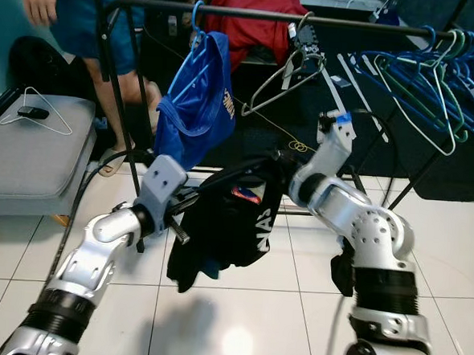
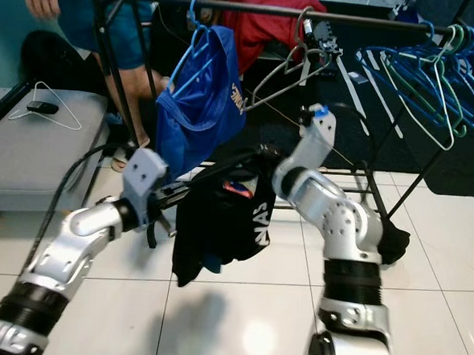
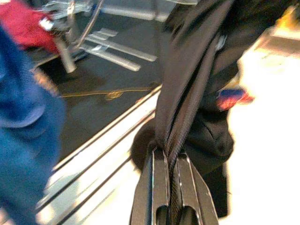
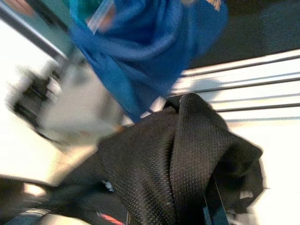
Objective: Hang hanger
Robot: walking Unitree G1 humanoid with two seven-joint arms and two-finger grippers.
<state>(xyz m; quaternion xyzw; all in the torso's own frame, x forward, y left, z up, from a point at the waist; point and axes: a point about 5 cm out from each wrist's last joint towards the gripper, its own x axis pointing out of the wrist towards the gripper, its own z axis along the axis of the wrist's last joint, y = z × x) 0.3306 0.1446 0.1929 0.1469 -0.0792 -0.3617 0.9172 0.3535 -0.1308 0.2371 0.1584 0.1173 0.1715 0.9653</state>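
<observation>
Gripping black shirt [image 1: 226, 217] | left claw [image 3: 171, 187] clamped | rack [image 1: 311, 21] behind

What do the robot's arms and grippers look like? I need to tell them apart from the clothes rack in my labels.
Both arms are glossy silver shells with black ribbed bands at the joints. The left arm ends in a grey wrist block and long black fingers. The right arm has a blue tab near its wrist and a black cable looping beside it.
</observation>
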